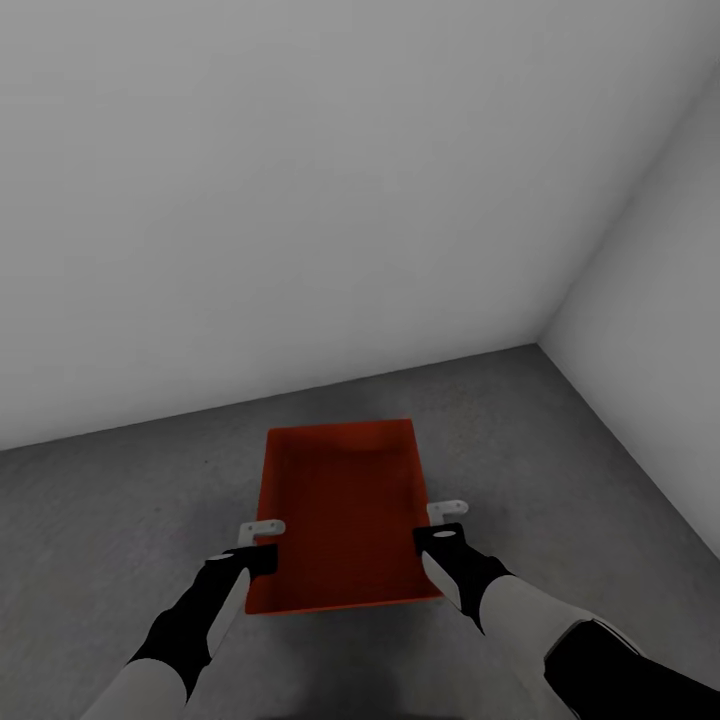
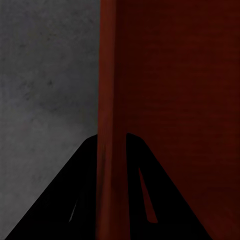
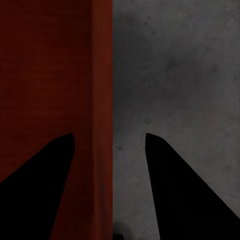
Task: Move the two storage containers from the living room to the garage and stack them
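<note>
Straddling the bin's [image 1: 345, 510] long walls, your two hands differ: the left hand [image 2: 111, 150] is clamped on the left wall, while the right hand [image 3: 109, 142] is spread wide around the right wall. You have the bin up above the grey floor [image 1: 560, 470], near the far wall [image 1: 300, 200].

The storage container [image 1: 345, 510] looks smooth, matt plastic; the floor [image 1: 560, 450] is mottled, rough-looking concrete.

Two plain grey-white walls [image 1: 300, 200] meet at a corner (toward the right, far end); both are bare, smooth and evenly lit, unmarked.
</note>
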### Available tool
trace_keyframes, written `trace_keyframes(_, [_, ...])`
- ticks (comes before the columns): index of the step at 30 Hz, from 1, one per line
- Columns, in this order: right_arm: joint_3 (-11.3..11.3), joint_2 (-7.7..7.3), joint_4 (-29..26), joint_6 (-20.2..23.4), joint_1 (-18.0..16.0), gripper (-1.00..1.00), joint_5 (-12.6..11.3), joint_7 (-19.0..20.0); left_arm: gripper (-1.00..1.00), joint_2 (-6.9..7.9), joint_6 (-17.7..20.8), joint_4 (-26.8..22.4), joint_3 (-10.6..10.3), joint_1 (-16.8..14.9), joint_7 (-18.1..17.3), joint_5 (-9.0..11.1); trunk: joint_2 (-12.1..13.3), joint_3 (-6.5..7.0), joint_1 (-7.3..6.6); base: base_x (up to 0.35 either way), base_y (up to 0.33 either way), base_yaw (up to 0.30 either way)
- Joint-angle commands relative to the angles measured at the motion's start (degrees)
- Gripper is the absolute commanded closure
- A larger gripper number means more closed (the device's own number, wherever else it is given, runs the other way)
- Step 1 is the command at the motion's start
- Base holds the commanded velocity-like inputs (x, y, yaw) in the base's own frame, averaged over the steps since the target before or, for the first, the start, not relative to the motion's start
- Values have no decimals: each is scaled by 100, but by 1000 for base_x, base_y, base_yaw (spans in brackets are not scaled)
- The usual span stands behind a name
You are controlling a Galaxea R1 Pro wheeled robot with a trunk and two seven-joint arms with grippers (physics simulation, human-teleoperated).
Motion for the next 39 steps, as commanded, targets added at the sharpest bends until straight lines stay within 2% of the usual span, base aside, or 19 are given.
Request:
trace_keyframes(1, [177, -48, 134, 31, -1, 100, -218, -20, 100, 98, 17, -24, -37, -5, 74, 59, -46, -23, 23, 0, 0, 0])
trace_keyframes(12, [177, -48, 134, 31, -1, 100, -218, -20, 100, 104, 18, -24, -39, -5, 76, 59, -487, -221, 265, 0, 0, 0])
trace_keyframes(19, [177, -48, 134, 31, -1, 100, -218, -20, 100, 106, 17, -24, -38, -5, 83, 59, -487, -221, 265, 0, 0, 0])
trace_keyframes(27, [178, -48, 134, 31, -1, 100, -218, -23, 100, 107, 17, -24, -34, -5, 76, 59, -808, -364, 440, 0, 0, 0])
trace_keyframes(39, [180, -46, 134, 40, -1, 100, -210, -28, 100, 107, 17, -24, -30, -5, 98, 59, -808, -364, 440, 0, 0, 0])
